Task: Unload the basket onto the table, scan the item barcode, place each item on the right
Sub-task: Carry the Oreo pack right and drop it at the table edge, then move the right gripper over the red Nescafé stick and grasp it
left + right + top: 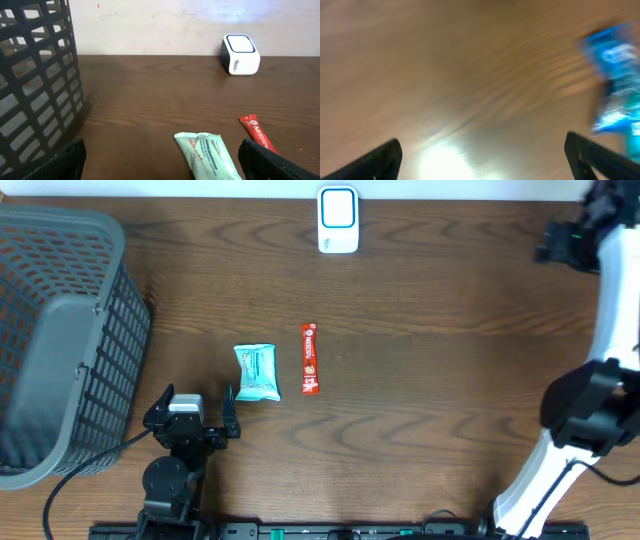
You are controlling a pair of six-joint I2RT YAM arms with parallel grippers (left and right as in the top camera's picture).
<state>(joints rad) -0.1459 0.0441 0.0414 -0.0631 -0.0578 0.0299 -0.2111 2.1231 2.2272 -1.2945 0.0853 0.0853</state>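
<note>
Both pincers are standing released and carrying nothing. The left pincer is waiting just beside the teal packet, which is lying flat mid-bench next to a red stick packet. The scanner is sitting at the far edge, well apart from both. The right pincer is facing bare wood, with a blurred blue packet off to one side. Judgement: pickup is not yet begun. The next move is calling for closing on one packet, then presenting its barcode to the scanner.
</note>
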